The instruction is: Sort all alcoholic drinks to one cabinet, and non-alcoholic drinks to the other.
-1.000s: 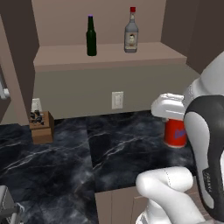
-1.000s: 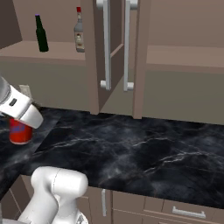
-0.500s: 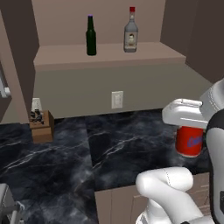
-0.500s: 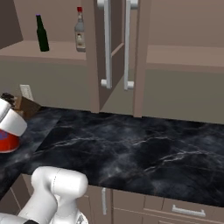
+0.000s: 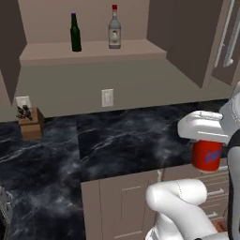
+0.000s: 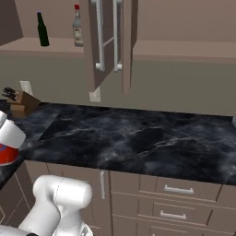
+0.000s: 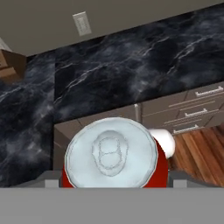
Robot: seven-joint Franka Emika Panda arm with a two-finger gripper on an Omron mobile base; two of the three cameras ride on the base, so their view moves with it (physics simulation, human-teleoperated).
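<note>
A short red can with a silver top [image 5: 207, 156] hangs in front of the counter's front edge, over the lower cabinets, with my gripper [image 5: 206, 140] shut on it from above. The hand view looks straight down on the can's silver lid [image 7: 111, 152], held upright. The same can [image 6: 6, 155] peeks out under my white hand at the far left. The dark green bottle [image 5: 75, 33] and the clear red-capped bottle [image 5: 114, 29] stand side by side on the shelf of the open left cabinet. The small white plastic bottle is out of view.
Black marble counter [image 5: 117, 140] runs below the shelf, with a knife block [image 5: 30, 123] at its left and a wall outlet [image 5: 107, 97]. Open cabinet doors [image 6: 99, 41] jut out between the two cabinets. The visible part of the right cabinet's shelf [image 6: 184, 48] is bare. Drawers [image 6: 177, 203] sit under the counter.
The whole scene has slid left in the left base view, so the base has moved. The held can has sunk lower and come out over the counter's front edge.
</note>
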